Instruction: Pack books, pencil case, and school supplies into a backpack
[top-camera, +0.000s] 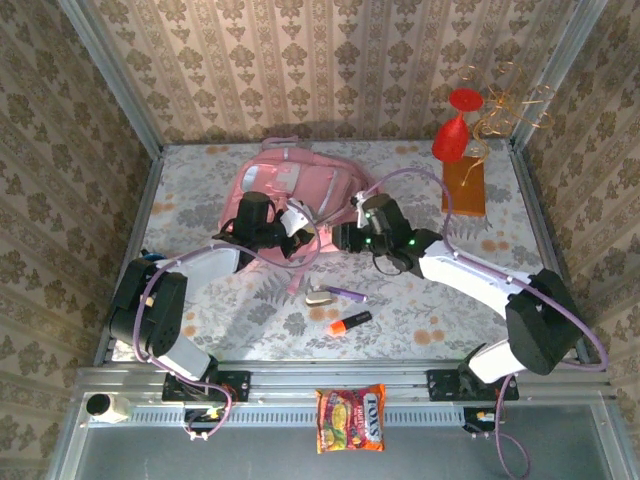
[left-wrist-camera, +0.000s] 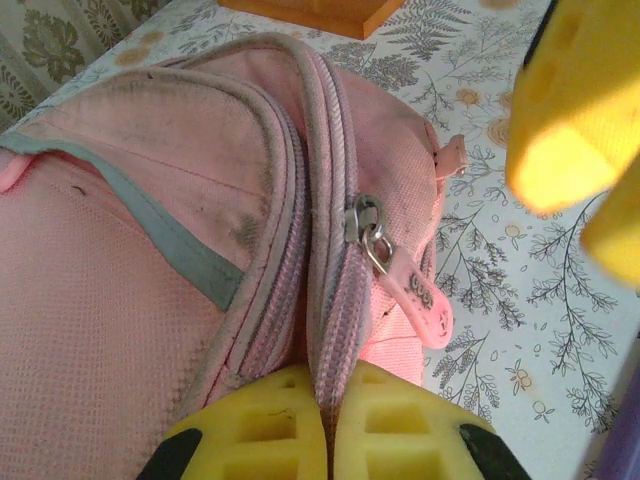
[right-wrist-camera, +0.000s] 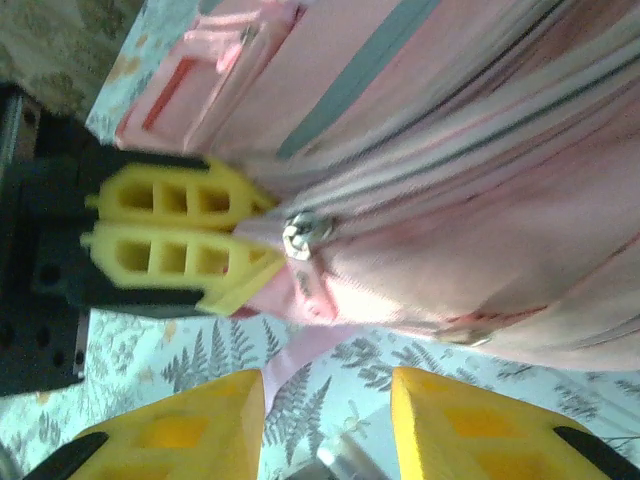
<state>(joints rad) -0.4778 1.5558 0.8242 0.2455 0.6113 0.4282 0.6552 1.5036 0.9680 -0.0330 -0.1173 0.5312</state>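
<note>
Backpack (top-camera: 285, 185) lies on the floral table (top-camera: 200, 330), towards the back and about midway across, and we see both arms reaching in to its near edge. The left gripper (left-wrist-camera: 326, 395) has its 2 yellow fingers pressed together on the backpack's zip band, with the pink fabric running right down between them. In the right wrist view we see the same pinch from the side, just left of the metal zip slider (right-wrist-camera: 298, 234). A pink pull tab (left-wrist-camera: 418, 300) hangs from that slider, lying down the backpack's side towards the table. The right gripper (right-wrist-camera: 325, 405) sits close by with its fingers spread. Between them we make out only patterned table and the end of a pink strip, and nothing is gripped. In front of the backpack, nearer the arm bases, we find 3 small supplies: a purple pen (top-camera: 347, 293), a beige piece (top-camera: 320, 297) just beside its left end, and an orange-and-black marker (top-camera: 348, 322) a little nearer to us. An orange slab (top-camera: 463, 188) lies well apart at the back right. A snack packet (top-camera: 350, 418) rests on the metal rail (top-camera: 270, 380) between the 2 bases.
</note>
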